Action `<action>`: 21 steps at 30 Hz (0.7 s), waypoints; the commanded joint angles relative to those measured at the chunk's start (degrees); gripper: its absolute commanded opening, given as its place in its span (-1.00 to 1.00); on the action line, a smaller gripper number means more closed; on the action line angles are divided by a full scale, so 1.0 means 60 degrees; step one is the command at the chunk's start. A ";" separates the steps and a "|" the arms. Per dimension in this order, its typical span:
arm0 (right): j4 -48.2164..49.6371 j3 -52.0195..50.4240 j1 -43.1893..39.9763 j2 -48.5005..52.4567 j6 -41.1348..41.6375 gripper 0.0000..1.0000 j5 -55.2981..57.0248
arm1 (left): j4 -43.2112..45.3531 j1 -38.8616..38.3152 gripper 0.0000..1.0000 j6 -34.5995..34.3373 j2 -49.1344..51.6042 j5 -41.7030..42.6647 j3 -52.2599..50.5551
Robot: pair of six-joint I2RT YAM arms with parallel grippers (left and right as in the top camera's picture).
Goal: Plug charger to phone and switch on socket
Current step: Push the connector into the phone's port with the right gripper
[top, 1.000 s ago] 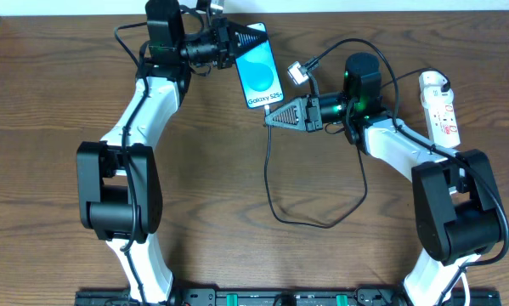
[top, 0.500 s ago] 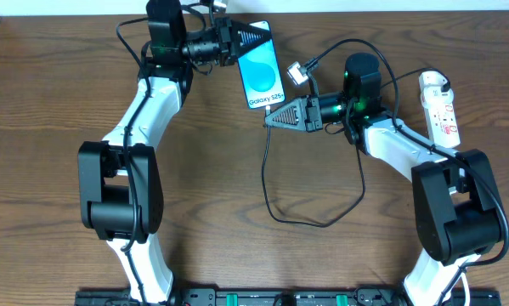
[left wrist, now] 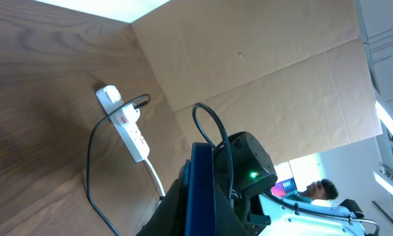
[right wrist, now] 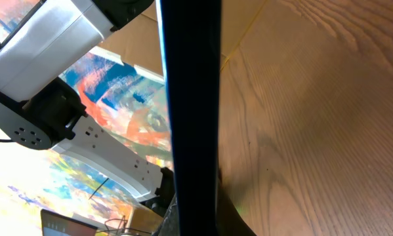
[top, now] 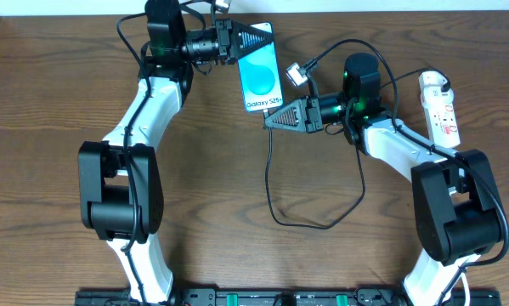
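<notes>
Overhead, the brown wooden table (top: 50, 170) carries both arms. The left arm (top: 139, 106) rises from the near edge, bends at its elbow and stretches to the far edge, where its wrist turns right. The right arm (top: 407, 153) climbs from the near right corner and folds back left toward the table's middle, a green light glowing at its wrist.

The socket (top: 439, 109), a white strip with red marks, lies along the right edge near the far right corner. The phone (top: 261, 76) sits at the middle of the far edge, screen up and blue. Its far end is clamped in the left gripper (top: 261, 34), and the left wrist view shows it edge-on between the jaws.

The right gripper (top: 269, 120) points left, just beside the phone's near end, jaws pinched on the tip of the charger (top: 318, 223). The black cable loops toward the near edge and back up to the socket.

Dark text on the screen reads "Galaxy S25+".
</notes>
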 commanded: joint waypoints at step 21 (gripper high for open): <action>0.1730 0.0000 -0.0062 0.0011 0.1406 -0.98 0.0947 | 0.0025 -0.0109 -0.85 0.0022 -0.0284 0.0189 -0.0029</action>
